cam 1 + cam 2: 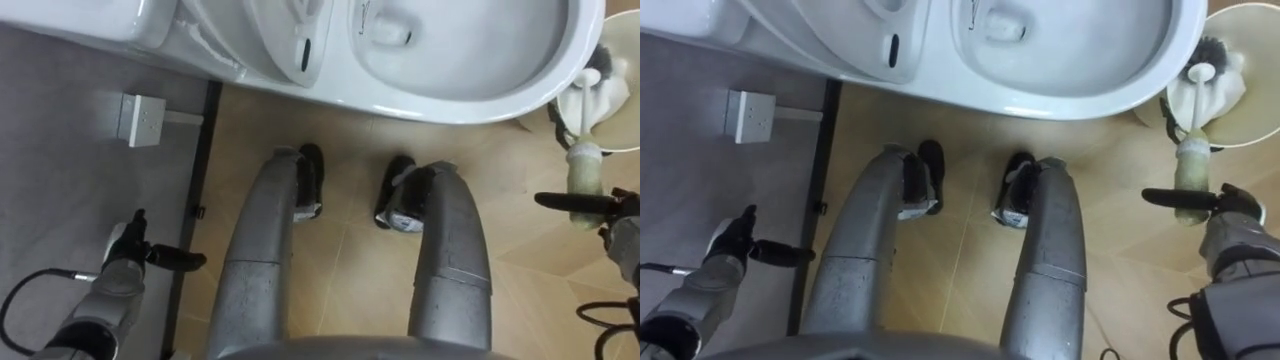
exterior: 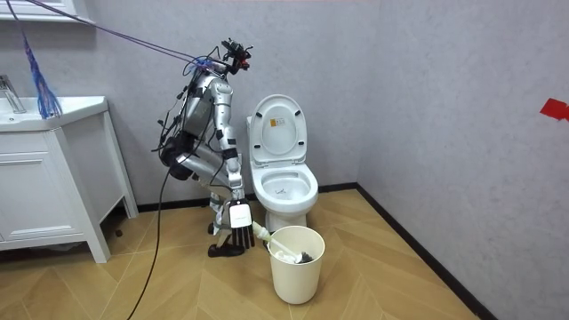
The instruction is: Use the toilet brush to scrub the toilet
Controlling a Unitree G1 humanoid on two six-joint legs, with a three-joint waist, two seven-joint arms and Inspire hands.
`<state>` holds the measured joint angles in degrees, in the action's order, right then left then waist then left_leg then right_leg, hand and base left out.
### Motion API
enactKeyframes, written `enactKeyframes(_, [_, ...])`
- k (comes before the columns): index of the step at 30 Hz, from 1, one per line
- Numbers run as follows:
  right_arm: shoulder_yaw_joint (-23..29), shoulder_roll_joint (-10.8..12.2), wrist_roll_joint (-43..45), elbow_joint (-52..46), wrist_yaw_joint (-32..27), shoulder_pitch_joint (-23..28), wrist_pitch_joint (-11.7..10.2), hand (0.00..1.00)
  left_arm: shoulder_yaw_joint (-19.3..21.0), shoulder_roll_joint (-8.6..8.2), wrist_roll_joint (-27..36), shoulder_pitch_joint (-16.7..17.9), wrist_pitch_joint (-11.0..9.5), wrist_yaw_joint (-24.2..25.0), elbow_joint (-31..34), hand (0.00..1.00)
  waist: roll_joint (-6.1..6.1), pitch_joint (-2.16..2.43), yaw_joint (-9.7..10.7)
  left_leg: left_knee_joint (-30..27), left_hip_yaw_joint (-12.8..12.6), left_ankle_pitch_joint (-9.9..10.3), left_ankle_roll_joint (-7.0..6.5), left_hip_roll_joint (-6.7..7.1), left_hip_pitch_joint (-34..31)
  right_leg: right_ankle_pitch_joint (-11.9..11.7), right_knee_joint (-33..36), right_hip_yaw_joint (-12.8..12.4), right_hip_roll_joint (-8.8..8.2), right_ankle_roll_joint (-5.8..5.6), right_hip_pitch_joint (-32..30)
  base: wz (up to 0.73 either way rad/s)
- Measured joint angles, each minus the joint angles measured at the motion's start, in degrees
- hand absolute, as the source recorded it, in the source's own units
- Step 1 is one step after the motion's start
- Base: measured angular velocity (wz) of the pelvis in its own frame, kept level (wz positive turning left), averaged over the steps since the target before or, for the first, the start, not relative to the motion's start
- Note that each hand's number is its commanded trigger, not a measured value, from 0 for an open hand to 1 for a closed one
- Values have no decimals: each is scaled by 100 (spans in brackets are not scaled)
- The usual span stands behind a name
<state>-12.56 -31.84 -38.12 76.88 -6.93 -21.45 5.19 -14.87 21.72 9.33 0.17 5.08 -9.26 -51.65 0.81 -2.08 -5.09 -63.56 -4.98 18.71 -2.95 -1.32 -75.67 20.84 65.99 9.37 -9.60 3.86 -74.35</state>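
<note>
Right robot hand (image 1: 1232,228) low at the right of the eye views, released, not grasping: a straight dark finger laid across the near end of the toilet brush (image 1: 1191,165), touching it or just in front, hard to tell which. Brush head down inside the cream bin (image 1: 1252,90), pale handle leaning out over the rim toward that hand. Bin on the wooden floor (image 1: 1120,250), just beside the front of the toilet (image 1: 1080,98), whose lid is raised. Left robot hand (image 1: 728,248) idle, low by the grey wall, relaxed, holding nothing.

Step in hand, by judgement: taking hold of the brush. To do it well:
- Bring the palm in against the handle before curling.
- Wrap thumb and fingers fully round the pale shaft, near its free end rather than by the rim.
- Lift straight up until the head clears the bin, so as not to tip it.
- Only then swing across to the bowl, keeping the head low against drips.
</note>
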Motion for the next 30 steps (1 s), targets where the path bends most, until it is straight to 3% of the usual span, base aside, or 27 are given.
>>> enactKeyframes(7, [-190,0,-7,7,415,0,43,0,0,197,4,101,-6,211,-9,0,-117,16,3,18,-40,3,-6,6,55,22,6,4,-55,-37,38,0])
enactKeyframes(16, [-197,-1,-5,96,769,14,68,0,0,307,3,245,-5,339,5,0,-205,15,11,18,-24,30,-50,19,191,52,-8,44,-86,-53,221,2])
enactKeyframes(21, [-200,-2,19,108,888,9,70,0,0,376,4,244,-10,383,4,0,-222,17,11,5,-24,44,-72,8,230,59,-5,35,-89,-67,264,0])
enactKeyframes(30, [-251,-20,18,95,883,-63,77,0,0,407,13,248,-10,452,-10,0,-224,15,-15,-27,-27,44,-77,110,102,138,103,10,-182,-98,112,4])
